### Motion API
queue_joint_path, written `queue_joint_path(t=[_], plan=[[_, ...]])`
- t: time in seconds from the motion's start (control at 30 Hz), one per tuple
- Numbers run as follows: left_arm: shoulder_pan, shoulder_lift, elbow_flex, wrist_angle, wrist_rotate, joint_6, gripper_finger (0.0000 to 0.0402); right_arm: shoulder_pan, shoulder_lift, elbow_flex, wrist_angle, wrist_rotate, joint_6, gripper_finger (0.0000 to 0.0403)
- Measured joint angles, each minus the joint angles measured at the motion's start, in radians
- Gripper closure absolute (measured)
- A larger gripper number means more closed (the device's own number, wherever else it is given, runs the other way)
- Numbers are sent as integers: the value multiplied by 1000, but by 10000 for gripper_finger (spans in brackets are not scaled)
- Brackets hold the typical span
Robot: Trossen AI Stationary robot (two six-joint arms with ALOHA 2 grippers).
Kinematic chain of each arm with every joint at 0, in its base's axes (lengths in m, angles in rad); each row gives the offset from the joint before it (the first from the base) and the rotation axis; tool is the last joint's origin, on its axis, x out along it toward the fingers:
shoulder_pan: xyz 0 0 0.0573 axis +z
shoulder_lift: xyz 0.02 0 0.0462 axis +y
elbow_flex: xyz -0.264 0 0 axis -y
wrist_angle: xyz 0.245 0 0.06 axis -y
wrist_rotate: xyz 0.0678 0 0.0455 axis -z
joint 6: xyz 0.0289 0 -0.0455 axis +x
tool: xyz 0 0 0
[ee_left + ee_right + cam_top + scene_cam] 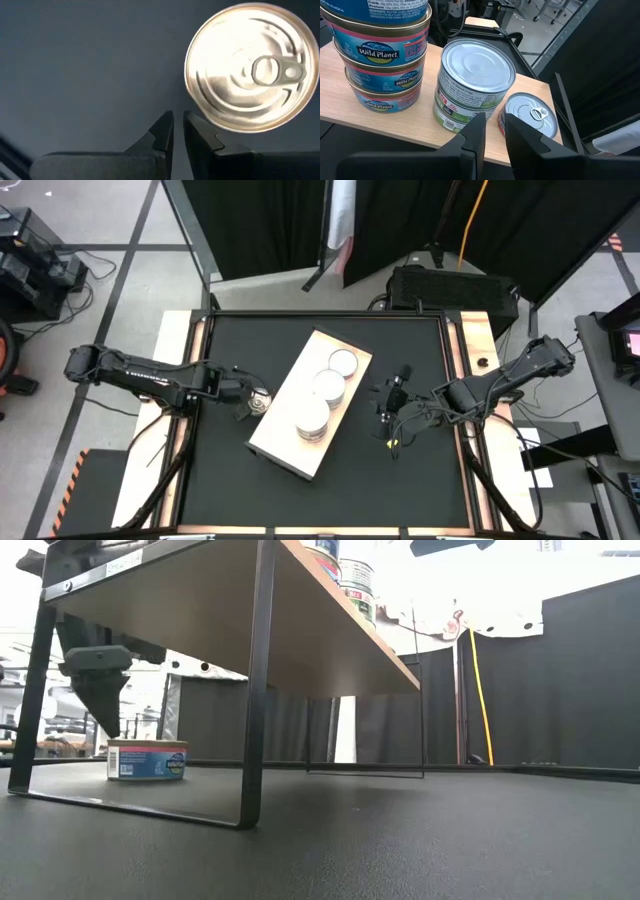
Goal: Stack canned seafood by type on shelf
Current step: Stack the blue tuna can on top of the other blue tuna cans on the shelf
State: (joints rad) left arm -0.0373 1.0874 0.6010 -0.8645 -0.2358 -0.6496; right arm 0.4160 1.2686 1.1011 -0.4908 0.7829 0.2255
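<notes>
The low view alone shows the loose tin's (147,760) pink-and-blue label under the left tool (112,710), fingers nearly together, empty. It sits on the table (400,470), left of the shelf (285,450). Right tool (390,402) likewise empty.

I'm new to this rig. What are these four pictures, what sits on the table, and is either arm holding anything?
Two dark robot arms work at a black table. One picture looks straight down, one looks level from the tabletop, and one comes from each wrist. A pale wooden shelf on thin dark legs carries tins: a tall Wild Planet stack, a shorter green-labelled stack and a single flat tin. One more tin stands on the table beside the shelf. The left tool hangs just above it, fingers nearly together, holding nothing. The right tool faces the shelf, also empty.
</notes>
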Motion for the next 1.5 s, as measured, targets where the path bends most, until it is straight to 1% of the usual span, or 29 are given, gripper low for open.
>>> queue_joint_path(t=[0.23, 0.73, 1.0, 1.17, 1.5], plan=[[-32, 0, 0, 39, 9, 0, 357, 0, 0, 0, 0, 0, -3, 337], [-102, 1, 0, 36, 24, -32, 357, 0, 0, 0, 0, 0, -3, 337], [-106, 4, -42, 87, 21, -27, 357, 0, 0, 0, 1, 0, -3, 337], [-110, 4, -43, 85, 20, -34, 357, 0, 0, 0, 1, 0, -3, 337], [-110, 5, -47, 42, 62, -51, 357, 0, 0, 0, 1, 0, -3, 337]])
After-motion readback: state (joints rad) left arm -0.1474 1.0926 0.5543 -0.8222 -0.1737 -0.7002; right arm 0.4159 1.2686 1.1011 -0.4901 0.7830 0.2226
